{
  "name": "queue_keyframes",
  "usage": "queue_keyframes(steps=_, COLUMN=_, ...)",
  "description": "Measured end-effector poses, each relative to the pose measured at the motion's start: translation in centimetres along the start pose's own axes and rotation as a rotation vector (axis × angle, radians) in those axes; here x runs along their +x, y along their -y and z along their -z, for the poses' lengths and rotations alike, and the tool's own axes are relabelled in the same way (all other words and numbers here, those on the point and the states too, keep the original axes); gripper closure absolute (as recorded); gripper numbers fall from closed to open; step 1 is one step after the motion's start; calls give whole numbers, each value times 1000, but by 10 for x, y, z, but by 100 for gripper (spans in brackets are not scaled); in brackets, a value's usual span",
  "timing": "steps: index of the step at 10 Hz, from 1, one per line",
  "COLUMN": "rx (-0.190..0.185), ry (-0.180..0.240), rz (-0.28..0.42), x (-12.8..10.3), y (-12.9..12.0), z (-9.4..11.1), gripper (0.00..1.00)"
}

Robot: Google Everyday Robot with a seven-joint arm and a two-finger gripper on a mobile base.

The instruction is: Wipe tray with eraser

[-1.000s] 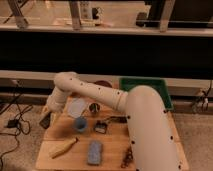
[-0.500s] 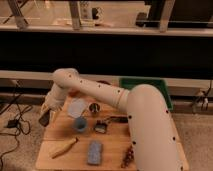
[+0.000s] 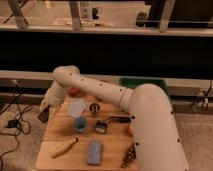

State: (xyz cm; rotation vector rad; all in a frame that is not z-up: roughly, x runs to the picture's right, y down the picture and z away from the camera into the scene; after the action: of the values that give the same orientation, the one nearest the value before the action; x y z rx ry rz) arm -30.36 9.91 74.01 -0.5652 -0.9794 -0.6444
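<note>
Your white two-finger gripper [image 3: 44, 114] hangs off the wooden table's [image 3: 112, 150] left edge, closed on a dark object. The large green raised-rim tray [image 3: 142, 83] lies far to its right, behind the arm.

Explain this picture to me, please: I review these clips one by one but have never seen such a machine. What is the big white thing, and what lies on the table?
The big white shape is a robot's arm, reaching from the lower right across a wooden table. Its gripper hangs at the table's far left edge. There is one camera, looking down over the arm. Behind the arm, part of the green tray shows. On the table lie a blue-grey sponge, a blue cup, a small metal cup, a pale round lid-like piece, a yellowish stick-like object and a dark tool. I cannot make out the eraser.
</note>
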Motion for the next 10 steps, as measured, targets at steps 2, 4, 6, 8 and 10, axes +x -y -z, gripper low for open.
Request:
queue_keyframes(steps=2, rx=66, ry=-34, rz=-3, x=6, y=5, z=31, gripper=96)
queue_keyframes(steps=4, rx=111, ry=-60, rz=-17, x=16, y=-2, z=51, gripper=96)
queue_keyframes(steps=6, rx=146, ry=-86, rz=-49, x=32, y=-20, z=71, gripper=96)
queue_keyframes(steps=8, rx=177, ry=-111, rz=-98, x=53, y=-39, z=88, gripper=96)
queue_keyframes(steps=10, rx=179, ry=-113, rz=-102, x=55, y=-41, z=89, gripper=96)
